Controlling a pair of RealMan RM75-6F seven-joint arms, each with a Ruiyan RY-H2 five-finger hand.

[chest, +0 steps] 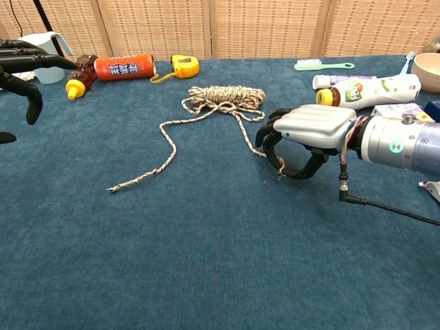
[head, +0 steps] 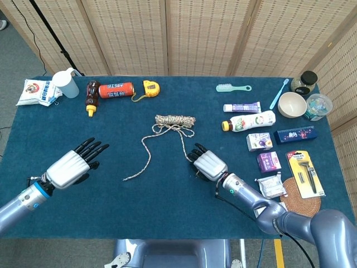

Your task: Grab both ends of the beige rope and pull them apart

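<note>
The beige rope lies on the blue table as a small coil (head: 174, 120) with two loose tails. Its left tail runs down to a free end (head: 125, 178), also seen in the chest view (chest: 110, 189). The right tail ends under my right hand (head: 207, 164). In the chest view that hand (chest: 302, 132) arches over the rope end (chest: 278, 173), fingers curved down on one side and the thumb on the other, with a gap between them. My left hand (head: 72, 166) hovers left of the left tail with fingers spread and nothing in it; its dark fingers (chest: 24, 63) show at the chest view's left edge.
Along the back stand a white jug (head: 66, 82), a brown bottle (head: 92, 96), an orange can (head: 116, 89) and a yellow tape measure (head: 150, 87). Right of the rope lie a white bottle (head: 249, 121), small boxes (head: 269, 162), a bowl (head: 292, 104) and a razor pack (head: 304, 173).
</note>
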